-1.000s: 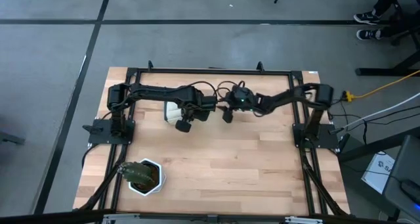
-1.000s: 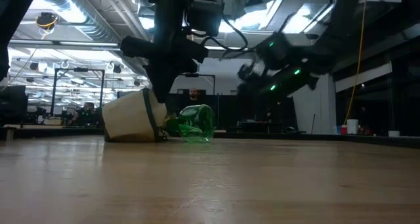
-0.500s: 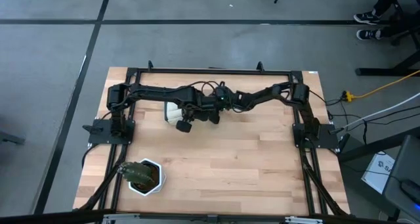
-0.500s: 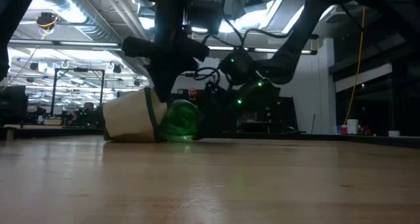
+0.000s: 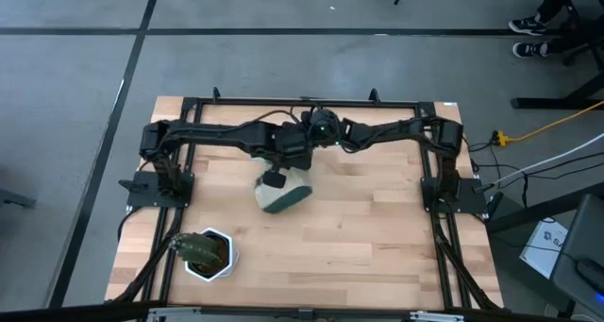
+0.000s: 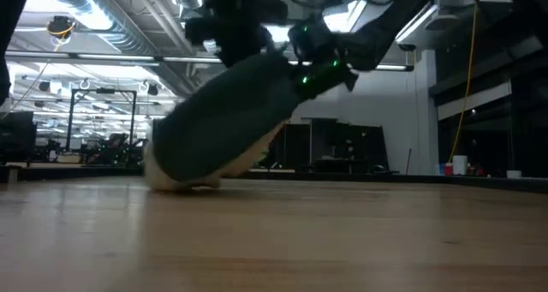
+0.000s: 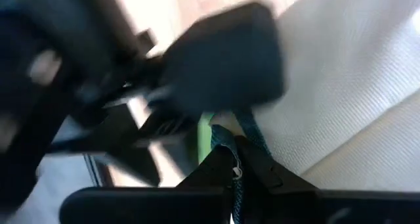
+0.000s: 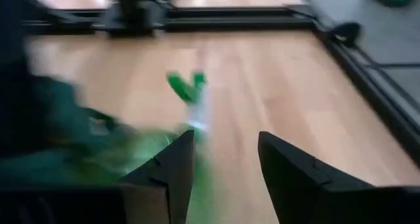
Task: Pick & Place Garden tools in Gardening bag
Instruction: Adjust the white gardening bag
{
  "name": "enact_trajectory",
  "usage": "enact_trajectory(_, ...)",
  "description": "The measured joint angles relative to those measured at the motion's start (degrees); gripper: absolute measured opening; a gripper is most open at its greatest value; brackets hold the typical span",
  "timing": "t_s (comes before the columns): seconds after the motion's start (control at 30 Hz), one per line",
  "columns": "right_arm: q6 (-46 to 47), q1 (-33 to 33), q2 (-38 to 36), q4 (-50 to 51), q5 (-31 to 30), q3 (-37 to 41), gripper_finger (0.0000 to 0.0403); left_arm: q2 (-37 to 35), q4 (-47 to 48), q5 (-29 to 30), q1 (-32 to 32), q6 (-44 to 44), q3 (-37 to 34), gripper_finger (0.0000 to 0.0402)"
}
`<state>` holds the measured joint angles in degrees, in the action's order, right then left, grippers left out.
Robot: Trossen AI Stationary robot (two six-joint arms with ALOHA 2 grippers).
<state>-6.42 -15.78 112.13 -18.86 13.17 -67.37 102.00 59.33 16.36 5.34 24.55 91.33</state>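
Tilting bag (image 5: 281, 195) held by left claw (image 5: 275, 179); right claw (image 8: 220, 159) spread.

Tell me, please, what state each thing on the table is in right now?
Bag: tilted, one end on the table, the other lifted by the left gripper.
Left gripper: shut on the bag's green trim.
Right gripper: open, empty, beside the bag's raised end.
Spray bottle: by the bag's mouth, blurred; in or out, cannot tell.
Potted plant: upright at the table's near left corner, untouched.
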Motion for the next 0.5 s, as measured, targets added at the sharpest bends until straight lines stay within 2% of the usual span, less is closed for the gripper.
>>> enact_trajectory(0.1, -2.28, -0.52, -3.18, 7.36, 5.43, 0.01, 0.0171, -1.63, 0.45, -0.80, -0.15, -5.76, 0.00, 0.0002)
enact_trajectory(0.27, -6.56, -0.67, -6.71, 22.63, 12.94, 0.08, 0.0171, -1.11, -0.85, -6.64, -0.40, -15.04, -1.44, 0.0002)
enact_trajectory(0.4, -9.12, -0.54, -9.07, 34.33, 13.62, 0.17, 0.0171, 0.26, -5.13, -12.08, -1.24, -18.03, -6.75, 0.0002)
enact_trajectory(0.5, -10.67, -0.68, -10.80, 39.18, 13.59, 0.55, 0.0171, 0.12, -9.52, -13.50, -1.69, -19.20, -9.97, 0.0007)
